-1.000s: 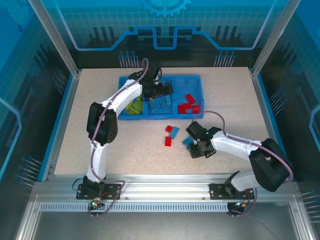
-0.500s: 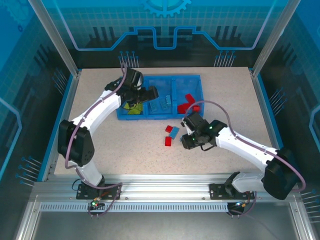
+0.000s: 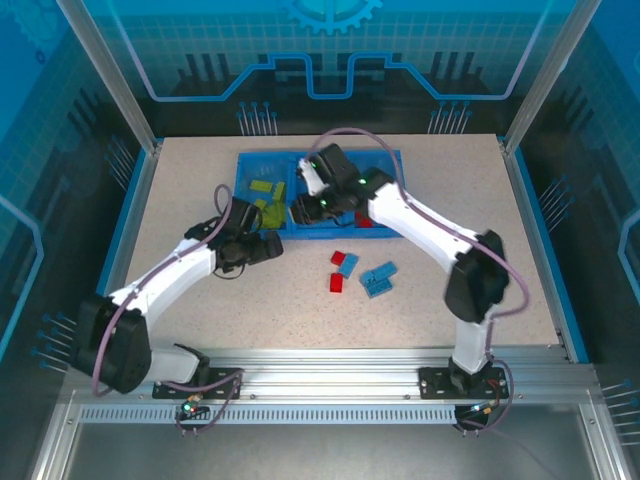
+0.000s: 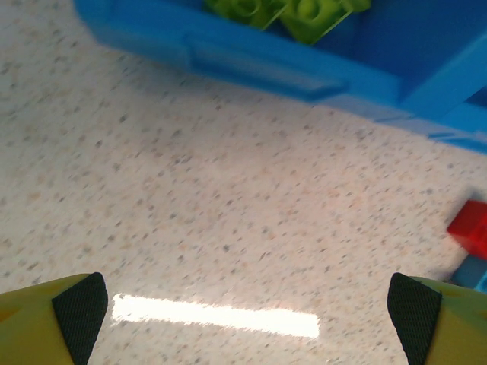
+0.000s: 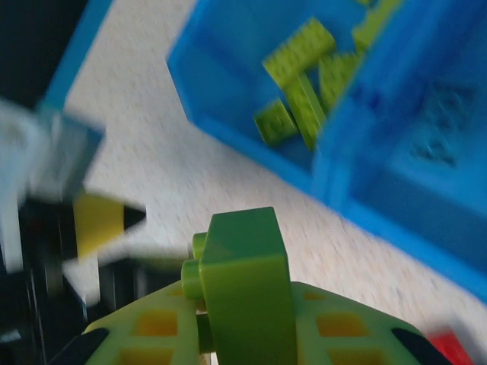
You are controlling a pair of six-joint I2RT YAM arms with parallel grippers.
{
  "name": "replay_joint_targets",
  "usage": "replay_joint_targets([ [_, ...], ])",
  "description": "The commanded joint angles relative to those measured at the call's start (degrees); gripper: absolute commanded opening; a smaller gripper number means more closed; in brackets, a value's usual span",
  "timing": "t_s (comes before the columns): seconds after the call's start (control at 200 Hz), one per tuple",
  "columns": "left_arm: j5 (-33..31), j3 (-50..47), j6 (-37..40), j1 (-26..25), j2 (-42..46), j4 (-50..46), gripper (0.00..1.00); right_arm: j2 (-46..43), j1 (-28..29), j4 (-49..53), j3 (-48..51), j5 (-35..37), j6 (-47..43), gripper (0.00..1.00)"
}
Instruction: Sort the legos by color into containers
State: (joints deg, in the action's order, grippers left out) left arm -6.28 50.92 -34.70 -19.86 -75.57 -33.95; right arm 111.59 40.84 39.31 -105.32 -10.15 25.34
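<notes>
One yellow-green brick (image 5: 242,277) is clamped between the jaws of the right gripper (image 3: 300,210), which hangs at the near wall of the blue tray (image 4: 251,65). It is close to the left compartment, where a pile of yellow-green bricks (image 3: 264,193) lies sorted. On the table (image 3: 200,180) in front of the tray, two red bricks (image 3: 337,258) and some light blue bricks (image 3: 378,278) lie unsorted. The left gripper (image 4: 247,308) is low over the table just before the tray, its jaws wide apart and empty. I judge the work mostly done: this brick, then the few loose ones.
</notes>
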Motion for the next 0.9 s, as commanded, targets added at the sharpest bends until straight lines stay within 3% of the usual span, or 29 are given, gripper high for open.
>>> replay_joint_targets([
  [0.0, -2.08, -3.94, -2.4, 0.52, 2.92, 0.05, 0.99, 10.92, -0.26, 8.43, -14.54, -1.84, 3.65, 0.17],
  [0.17, -1.01, -7.29, -4.19, -0.59, 4.35, -1.08, 0.99, 25.53, 0.18, 14.25, -34.27, -1.08, 7.48, 0.2],
  [0.29, -1.48, -7.88, -5.2, -3.9, 5.08, -0.47, 0.99, 30.79, 0.07, 16.43, -40.84, -0.4, 9.22, 0.28],
  [0.465, -2.63, -6.86, -7.19, -11.71, 2.98, 1.16, 0.99, 32.71, -0.16, 13.2, -41.02, -1.31, 11.53, 0.48],
  [0.605, -3.21, -6.05, -7.62, -16.18, -0.04, 1.77, 0.99, 32.4, -0.15, 11.97, -40.93, -2.51, 11.06, 0.71],
  [0.755, -2.96, -5.61, -5.56, -18.26, -0.1, 4.77, 0.99, 27.73, 0.11, 10.93, -37.81, -3.35, 8.94, 0.8],
  [0.895, -0.81, -1.94, -4.03, -20.35, -3.27, 7.61, 0.99, 17.12, 0.05, 6.21, -26.9, -1.67, 7.55, 0.83],
])
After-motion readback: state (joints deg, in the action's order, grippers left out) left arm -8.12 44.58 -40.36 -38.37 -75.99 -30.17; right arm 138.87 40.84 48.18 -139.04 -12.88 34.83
